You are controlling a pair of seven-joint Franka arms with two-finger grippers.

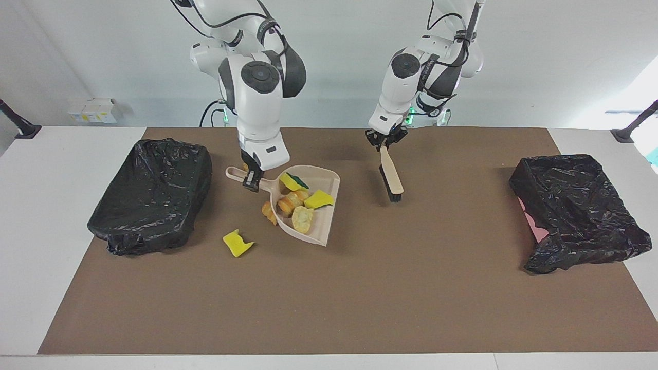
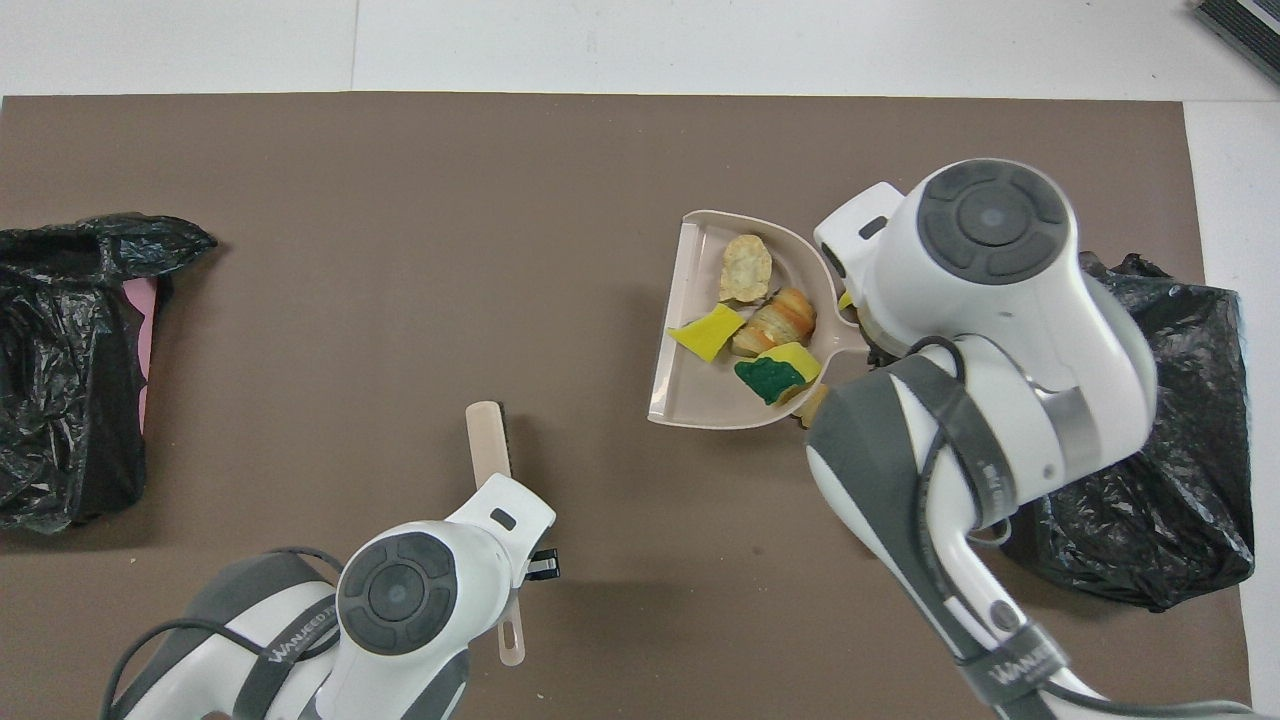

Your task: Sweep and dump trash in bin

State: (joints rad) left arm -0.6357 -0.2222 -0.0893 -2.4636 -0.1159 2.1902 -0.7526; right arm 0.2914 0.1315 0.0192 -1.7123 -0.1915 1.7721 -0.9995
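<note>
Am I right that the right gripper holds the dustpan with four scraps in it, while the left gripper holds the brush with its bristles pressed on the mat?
Not quite. The facing view shows the brush hanging in the air from the left gripper, bristles off the mat. The rest stands: the right gripper holds the dustpan with four scraps.

I count two bins: one bin and a second bin. One dustpan, one brush. I can see seven scraps: three sponges, three bread lumps and one pale lump. Four are in the dustpan, three on the one mat.
</note>
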